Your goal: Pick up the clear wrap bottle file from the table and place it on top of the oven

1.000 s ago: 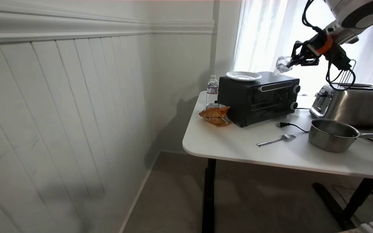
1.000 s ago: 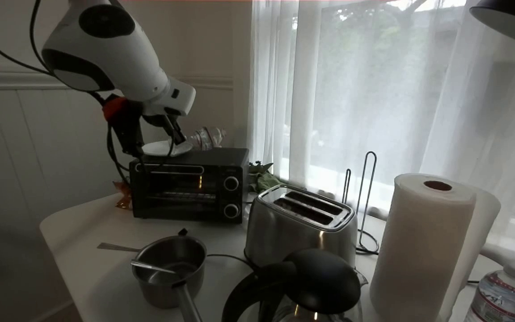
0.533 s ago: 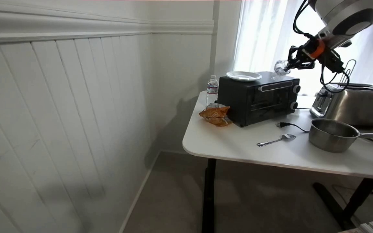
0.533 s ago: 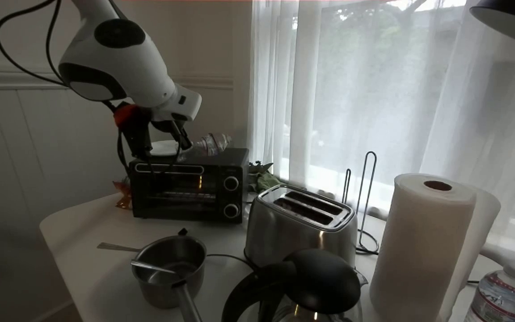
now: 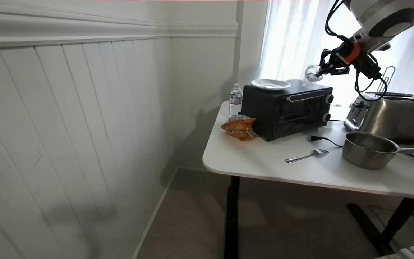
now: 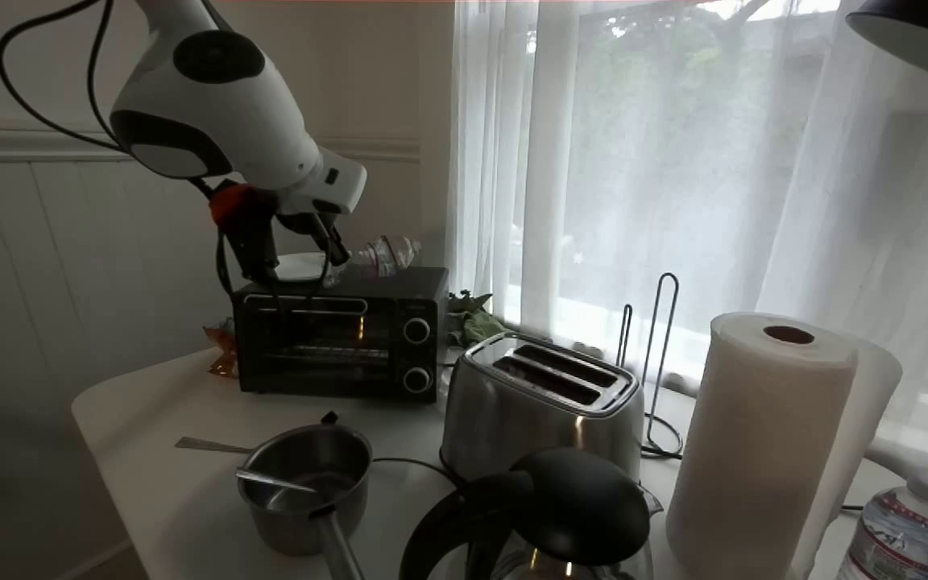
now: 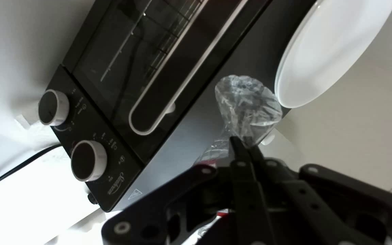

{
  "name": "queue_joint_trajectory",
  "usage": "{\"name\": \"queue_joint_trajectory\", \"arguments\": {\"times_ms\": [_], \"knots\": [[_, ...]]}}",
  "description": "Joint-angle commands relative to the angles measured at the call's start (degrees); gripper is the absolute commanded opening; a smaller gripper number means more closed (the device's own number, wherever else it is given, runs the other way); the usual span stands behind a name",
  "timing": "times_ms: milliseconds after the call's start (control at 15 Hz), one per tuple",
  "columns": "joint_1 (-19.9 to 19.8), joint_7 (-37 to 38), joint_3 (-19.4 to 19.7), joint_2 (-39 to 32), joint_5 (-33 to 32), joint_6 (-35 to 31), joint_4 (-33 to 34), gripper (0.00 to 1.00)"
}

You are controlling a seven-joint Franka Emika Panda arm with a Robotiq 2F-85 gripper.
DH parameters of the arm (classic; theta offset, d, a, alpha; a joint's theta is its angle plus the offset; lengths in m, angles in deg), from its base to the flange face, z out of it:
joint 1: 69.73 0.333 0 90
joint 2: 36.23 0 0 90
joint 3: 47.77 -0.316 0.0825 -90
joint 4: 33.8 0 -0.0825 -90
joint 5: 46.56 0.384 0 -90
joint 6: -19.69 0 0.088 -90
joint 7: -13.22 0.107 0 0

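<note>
In an exterior view, around the oven on the table, an orange bag lies at eight o'clock; a plate sits on top at eleven; the crumpled clear bottle is over the oven top at one, contact unclear, pinched in the gripper; a silver toaster stands at three.

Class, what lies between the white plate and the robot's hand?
The crumpled clear bottle, gripped by the hand, lies between it and the plate in the wrist view; an exterior view also shows some oven top there.
</note>
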Motion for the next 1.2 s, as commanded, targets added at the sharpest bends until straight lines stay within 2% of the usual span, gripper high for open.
{"name": "queue_joint_trajectory", "arguments": {"times_ms": [0, 533, 1133], "knots": [[-0.81, -0.18, 0.87, -1.13, 0.79, 0.37, 3.37, 0.01], [-1.37, -0.78, 1.82, -6.51, 1.77, 4.34, 11.16, 0.01], [-1.52, -1.7, 2.08, -12.14, 3.72, 4.43, 16.44, 0.01]]}}
